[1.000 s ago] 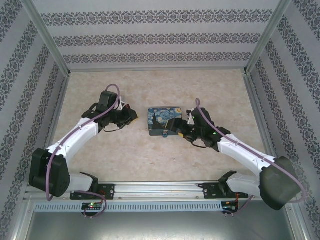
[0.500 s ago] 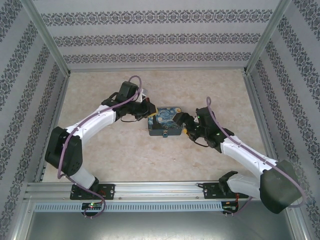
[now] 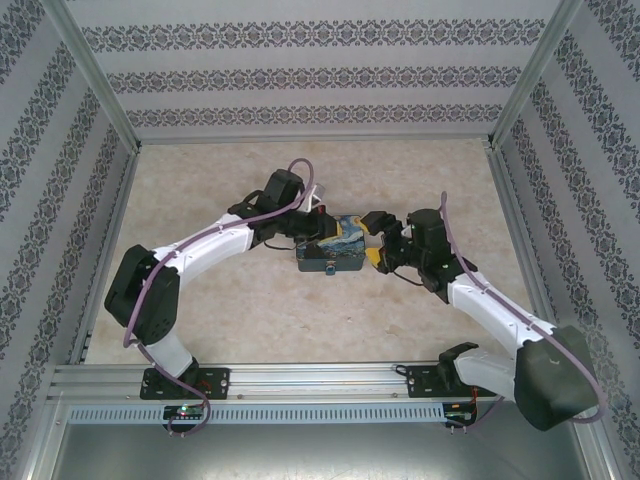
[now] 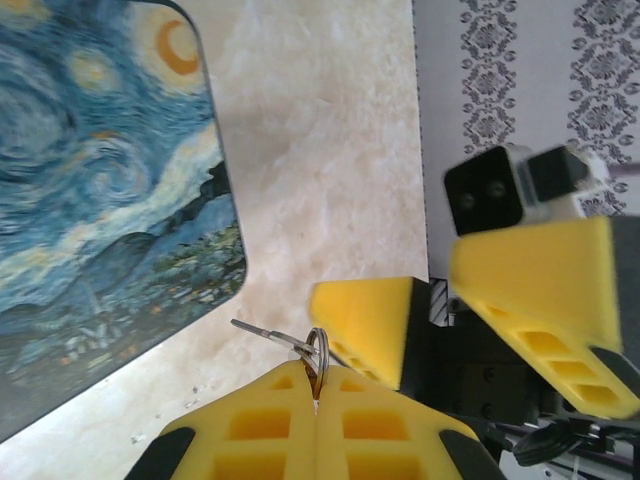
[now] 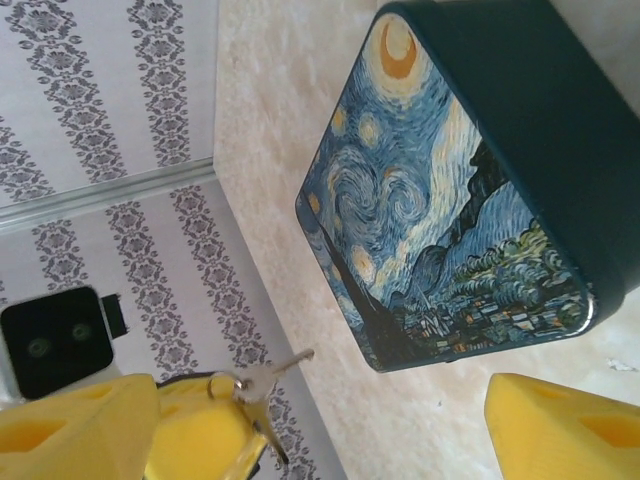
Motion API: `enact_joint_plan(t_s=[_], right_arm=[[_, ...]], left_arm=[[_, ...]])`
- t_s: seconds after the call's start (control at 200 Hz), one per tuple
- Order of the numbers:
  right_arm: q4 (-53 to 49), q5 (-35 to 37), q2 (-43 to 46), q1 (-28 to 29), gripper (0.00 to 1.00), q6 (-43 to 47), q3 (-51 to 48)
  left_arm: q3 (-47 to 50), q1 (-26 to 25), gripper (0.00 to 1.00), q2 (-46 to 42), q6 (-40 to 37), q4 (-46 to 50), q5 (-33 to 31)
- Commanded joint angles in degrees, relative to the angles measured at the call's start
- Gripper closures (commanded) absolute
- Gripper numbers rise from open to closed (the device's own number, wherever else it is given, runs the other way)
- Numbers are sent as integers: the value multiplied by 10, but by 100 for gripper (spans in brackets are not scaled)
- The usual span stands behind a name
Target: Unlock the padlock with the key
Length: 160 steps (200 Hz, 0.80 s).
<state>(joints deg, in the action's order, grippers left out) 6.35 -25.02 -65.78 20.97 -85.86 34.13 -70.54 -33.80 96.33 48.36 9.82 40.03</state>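
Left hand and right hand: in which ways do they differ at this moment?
The left hand is shut, whereas the right hand is open. The left hand pinches the key by its ring, whereas the right hand holds nothing. In the top view the left hand comes in from the left of the box, the right hand from the right. Both have yellow fingers and are close together near the box.

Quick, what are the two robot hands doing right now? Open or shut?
Left gripper: shut on the key.
Right gripper: open, holding nothing.
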Motion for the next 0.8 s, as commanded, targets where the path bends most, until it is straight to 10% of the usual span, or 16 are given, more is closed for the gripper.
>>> enact_joint_plan(t_s=[0.0, 0.465, 0.794], right_arm=[[44, -20, -13, 11, 17, -38, 19], [78, -3, -54, 33, 27, -63, 40], [83, 6, -70, 34, 60, -69, 40]], left_arm=[[-19, -16, 100, 7, 8, -48, -4], [-9, -46, 100, 4, 25, -86, -9], [9, -52, 100, -4, 27, -100, -7]])
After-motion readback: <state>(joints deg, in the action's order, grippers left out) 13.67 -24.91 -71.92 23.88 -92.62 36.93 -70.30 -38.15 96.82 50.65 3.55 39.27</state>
